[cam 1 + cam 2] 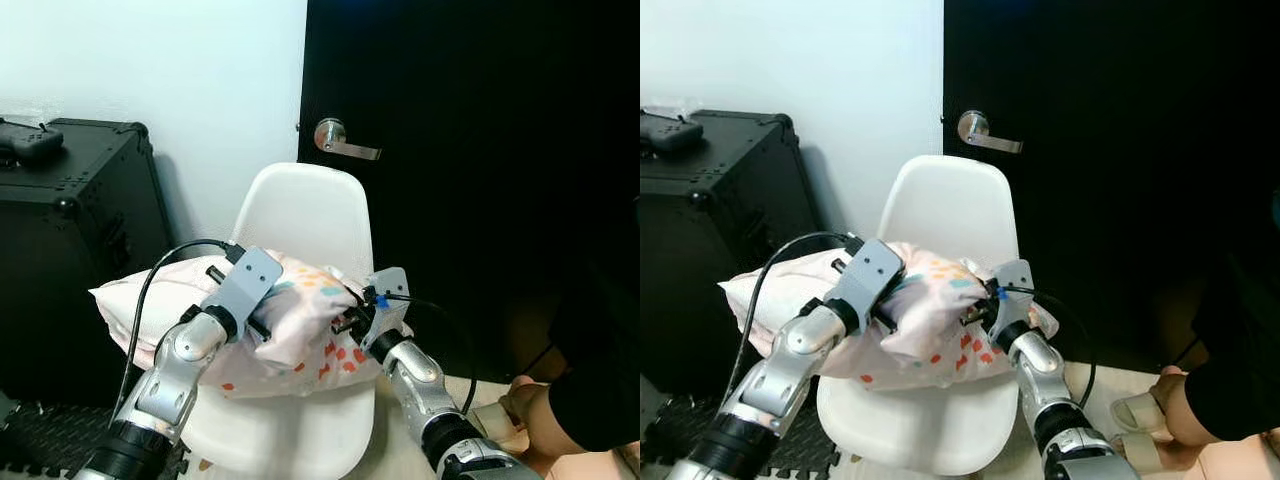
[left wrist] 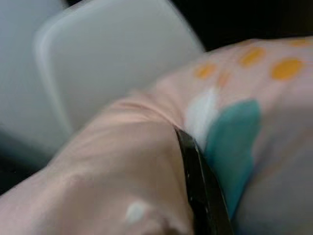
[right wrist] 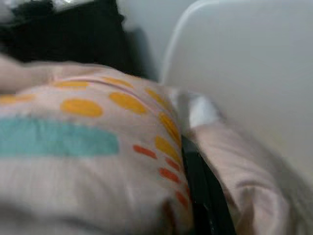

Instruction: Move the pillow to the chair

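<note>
Pillow (image 1: 300, 320) clamped by left hand (image 1: 262, 325), right hand (image 1: 345, 322).

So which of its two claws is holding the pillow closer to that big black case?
The left gripper, gripping the pillow on the side towards the black case. The right gripper pinches the far side, nearer the dark door.

White wall (image 1: 200, 80), black door (image 1: 480, 150).
</note>
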Available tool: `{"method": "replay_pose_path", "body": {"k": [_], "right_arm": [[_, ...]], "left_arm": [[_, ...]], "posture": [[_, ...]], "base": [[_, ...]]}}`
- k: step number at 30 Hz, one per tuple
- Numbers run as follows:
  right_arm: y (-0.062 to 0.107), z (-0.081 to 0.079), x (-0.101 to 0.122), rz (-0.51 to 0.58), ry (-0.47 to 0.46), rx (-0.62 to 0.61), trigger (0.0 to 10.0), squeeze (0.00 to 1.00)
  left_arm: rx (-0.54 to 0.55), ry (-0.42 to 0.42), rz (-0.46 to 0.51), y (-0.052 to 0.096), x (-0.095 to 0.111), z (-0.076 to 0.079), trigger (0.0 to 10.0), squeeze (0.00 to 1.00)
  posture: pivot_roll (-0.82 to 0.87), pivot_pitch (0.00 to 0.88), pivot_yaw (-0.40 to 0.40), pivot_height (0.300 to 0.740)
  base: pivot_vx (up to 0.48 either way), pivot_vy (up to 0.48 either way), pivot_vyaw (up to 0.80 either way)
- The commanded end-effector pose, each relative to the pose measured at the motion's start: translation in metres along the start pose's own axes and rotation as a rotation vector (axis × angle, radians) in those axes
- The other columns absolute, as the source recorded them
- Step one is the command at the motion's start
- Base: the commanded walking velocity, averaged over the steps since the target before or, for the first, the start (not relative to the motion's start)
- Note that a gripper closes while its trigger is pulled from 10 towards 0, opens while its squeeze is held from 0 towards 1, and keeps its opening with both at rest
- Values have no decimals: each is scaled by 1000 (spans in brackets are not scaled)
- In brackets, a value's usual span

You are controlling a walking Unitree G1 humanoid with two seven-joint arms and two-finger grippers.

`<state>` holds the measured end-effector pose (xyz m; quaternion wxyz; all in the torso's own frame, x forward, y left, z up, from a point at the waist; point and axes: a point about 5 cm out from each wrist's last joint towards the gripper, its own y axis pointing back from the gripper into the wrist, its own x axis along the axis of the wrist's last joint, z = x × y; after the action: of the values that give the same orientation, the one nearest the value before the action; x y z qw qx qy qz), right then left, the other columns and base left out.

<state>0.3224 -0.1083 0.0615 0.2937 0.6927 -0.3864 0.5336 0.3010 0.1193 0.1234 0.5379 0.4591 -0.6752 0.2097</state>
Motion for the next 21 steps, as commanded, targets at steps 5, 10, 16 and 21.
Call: {"method": "replay_pose_path", "body": {"k": [5,10,16,21], "right_arm": [[-8,-3,22,89,-363,187,10000,0],[-16,9,75,346,-525,196,10000,0],[-26,5,119,461,-475,241,10000,0],[-27,10,137,520,-503,224,10000,0]], "left_arm": [[-352,156,8,12,17,30,10000,0],[-280,198,181,10,59,9,10000,0],[-112,297,467,12,132,-34,10000,0],[-87,305,557,20,161,-47,10000,0]], "posture": [[145,0,-83,740],[141,0,-79,740],[141,0,-81,740],[144,0,-82,740]], "base": [[0,0,0],[0,0,0],[0,0,0],[0,0,0]]}}
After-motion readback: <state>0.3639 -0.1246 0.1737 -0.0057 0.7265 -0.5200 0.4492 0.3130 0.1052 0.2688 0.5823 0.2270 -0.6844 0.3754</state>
